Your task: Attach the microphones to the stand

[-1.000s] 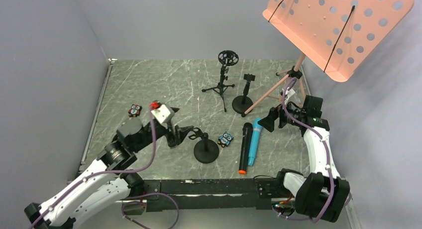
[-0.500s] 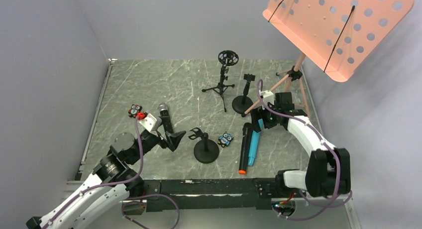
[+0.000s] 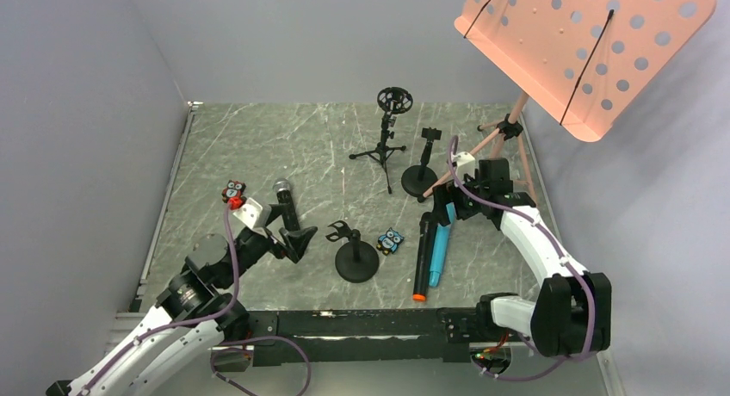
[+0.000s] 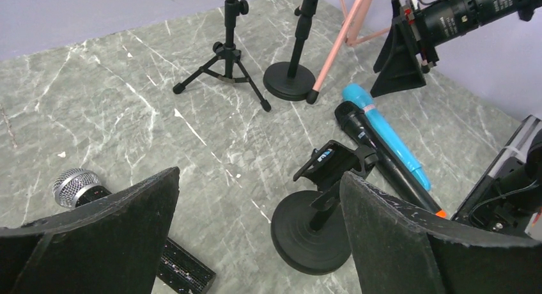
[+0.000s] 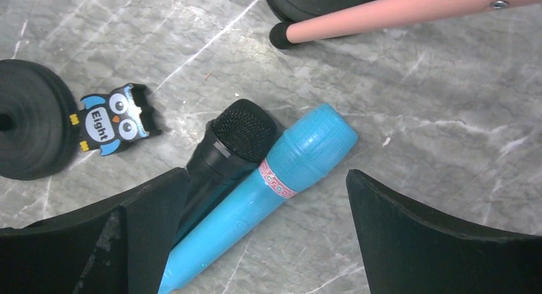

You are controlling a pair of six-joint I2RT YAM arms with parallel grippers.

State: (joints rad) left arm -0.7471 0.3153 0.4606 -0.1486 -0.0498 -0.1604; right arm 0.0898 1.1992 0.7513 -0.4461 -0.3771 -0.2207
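The black microphone with the silver mesh head [image 3: 285,205] lies on the table at the left; its head shows in the left wrist view [image 4: 75,186]. My left gripper [image 3: 291,228] is open and empty just near of it, jaws wide [image 4: 259,174]. The all-black microphone with the orange ring [image 3: 423,256] and the light blue microphone [image 3: 439,245] lie side by side. My right gripper [image 3: 439,213] is open above their heads; the blue microphone [image 5: 281,169] lies between its fingers and the black microphone [image 5: 225,150] by the left finger. A round-base clip stand [image 3: 355,254] stands between the arms [image 4: 323,208].
A tripod stand with a ring mount [image 3: 389,133] and a second round-base clip stand [image 3: 423,168] stand at the back. A pink music stand [image 3: 508,133] fills the back right, one leg [image 5: 409,9] close to my right gripper. A blue owl [image 3: 390,241] and a red owl [image 3: 233,191] lie on the table.
My right gripper came down above the microphone heads. My left wrist drew back and down, uncovering the silver-headed microphone.
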